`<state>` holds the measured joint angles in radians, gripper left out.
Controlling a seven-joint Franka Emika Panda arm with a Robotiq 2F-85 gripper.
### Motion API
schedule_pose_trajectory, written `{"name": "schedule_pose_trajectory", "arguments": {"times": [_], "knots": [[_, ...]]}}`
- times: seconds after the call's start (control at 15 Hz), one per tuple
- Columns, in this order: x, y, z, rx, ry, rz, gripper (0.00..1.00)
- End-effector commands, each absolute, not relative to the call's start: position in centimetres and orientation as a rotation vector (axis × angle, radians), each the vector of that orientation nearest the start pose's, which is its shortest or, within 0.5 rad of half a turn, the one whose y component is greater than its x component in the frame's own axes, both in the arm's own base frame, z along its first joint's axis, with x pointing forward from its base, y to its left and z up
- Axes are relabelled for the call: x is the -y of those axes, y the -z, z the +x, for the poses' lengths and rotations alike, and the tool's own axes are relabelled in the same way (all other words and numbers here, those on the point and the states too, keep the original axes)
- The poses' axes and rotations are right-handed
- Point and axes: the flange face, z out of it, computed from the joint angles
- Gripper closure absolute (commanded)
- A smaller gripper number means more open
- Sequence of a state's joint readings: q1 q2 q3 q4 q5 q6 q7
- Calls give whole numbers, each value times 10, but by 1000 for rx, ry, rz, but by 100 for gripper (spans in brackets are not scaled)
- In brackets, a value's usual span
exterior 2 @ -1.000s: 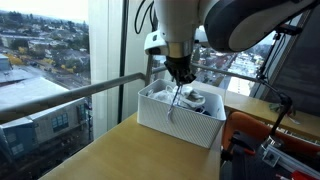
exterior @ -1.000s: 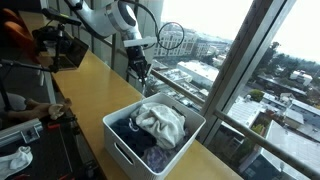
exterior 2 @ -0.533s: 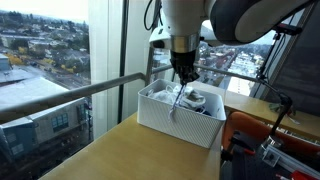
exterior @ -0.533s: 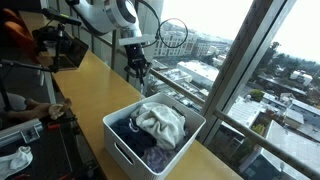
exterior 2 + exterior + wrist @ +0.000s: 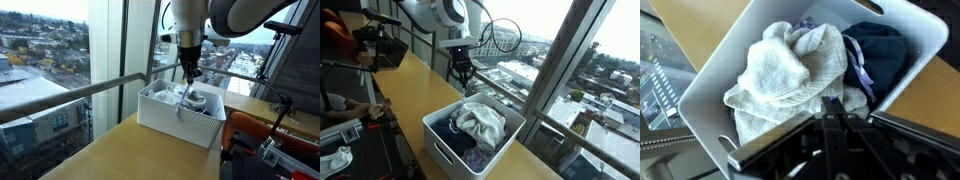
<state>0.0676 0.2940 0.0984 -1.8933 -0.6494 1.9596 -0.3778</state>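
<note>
A white plastic bin (image 5: 440, 150) stands on the wooden counter and holds a crumpled white towel (image 5: 480, 122) on top of dark blue clothes (image 5: 451, 130). My gripper (image 5: 463, 80) hangs just above the bin's far end, fingers pointing down. In the wrist view the fingers (image 5: 832, 100) are pressed together with a thin ribbon between them, right over the white towel (image 5: 780, 70), with the dark blue cloth (image 5: 880, 50) beside it. The other exterior view shows the gripper (image 5: 187, 78) above the bin (image 5: 165, 120).
The bin sits partway along a long wooden counter (image 5: 405, 90) beside a tall window with a railing (image 5: 510, 95). Camera gear (image 5: 380, 45) and a brown object (image 5: 345, 108) are at the left. Red and black equipment (image 5: 260, 140) stands beside the bin.
The arm has shifted a little sideways over the bin and the gripper has lifted slightly. The clothes in the bin have not moved.
</note>
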Motion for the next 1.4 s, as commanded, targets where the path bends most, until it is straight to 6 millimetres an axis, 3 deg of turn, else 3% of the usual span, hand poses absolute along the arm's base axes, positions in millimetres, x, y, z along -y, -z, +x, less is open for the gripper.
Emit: {"name": "schedule_pose_trajectory", "arguments": {"times": [0.0,0.47,1.33], "knots": [[-55,-330,597,-1010,389,2422,100],[-56,-316,591,-980,447,2441,100],[-56,-321,592,-873,410,2488,100]]}}
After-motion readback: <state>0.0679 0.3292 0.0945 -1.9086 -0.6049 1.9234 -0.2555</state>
